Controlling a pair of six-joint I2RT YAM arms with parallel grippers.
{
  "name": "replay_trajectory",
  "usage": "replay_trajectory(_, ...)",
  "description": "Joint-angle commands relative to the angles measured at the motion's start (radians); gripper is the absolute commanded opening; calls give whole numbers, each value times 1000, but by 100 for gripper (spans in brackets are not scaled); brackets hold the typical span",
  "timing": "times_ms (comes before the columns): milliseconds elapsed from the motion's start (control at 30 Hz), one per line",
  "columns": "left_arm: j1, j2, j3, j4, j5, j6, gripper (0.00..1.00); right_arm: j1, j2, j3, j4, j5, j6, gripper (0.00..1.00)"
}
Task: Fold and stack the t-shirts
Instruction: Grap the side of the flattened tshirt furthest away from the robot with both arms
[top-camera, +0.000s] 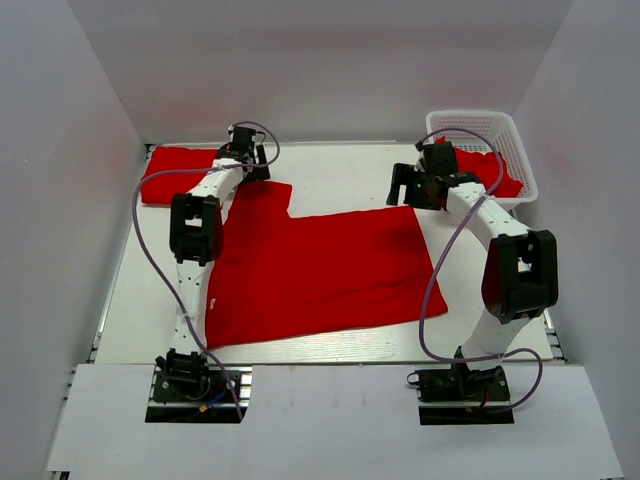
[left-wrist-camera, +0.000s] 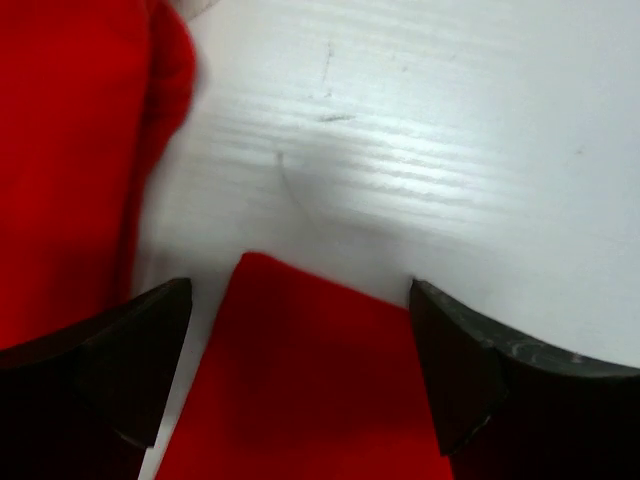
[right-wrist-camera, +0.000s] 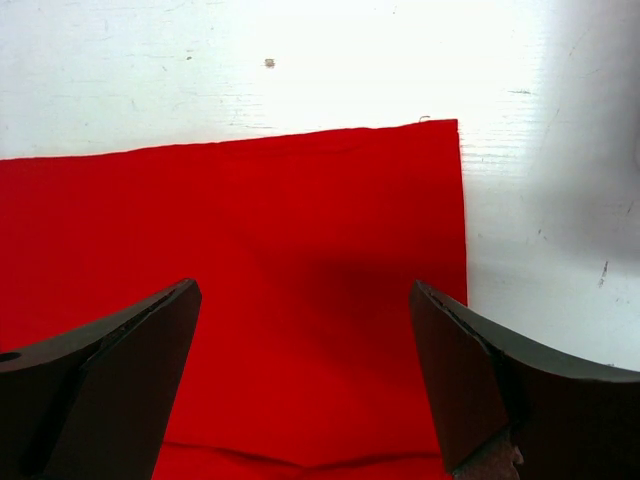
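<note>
Top external view, three t-shirts (top-camera: 320, 265) (top-camera: 175, 175) (top-camera: 492, 165), one basket (top-camera: 478, 120), left gripper (top-camera: 258, 165), right gripper (top-camera: 403, 188), both spread wide.

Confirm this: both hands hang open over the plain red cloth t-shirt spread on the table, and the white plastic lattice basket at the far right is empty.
Not empty: the top external view shows red cloth inside the white plastic lattice basket. The rest holds: left hand and right hand are open over the spread plain red t-shirt.
</note>
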Motion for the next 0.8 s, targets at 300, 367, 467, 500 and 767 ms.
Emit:
replay_trajectory(300,-1,18,-78,47,59,14,41,-11,28,34,9,42,-10,91)
replay_trajectory(367,-1,9,-102,47,82,14,20,-11,34,40,6,45,-4,91)
replay_trajectory(467,-1,-2,-112,66,82,14,0,-8,51,48,18,47,19,91)
replay_trajectory(500,-1,-11,-112,66,73,25,0,-11,57,50,25,47,29,91)
replay_trajectory(767,-1,-115,-233,205,100,59,0,-4,160,132,58,128,100,91)
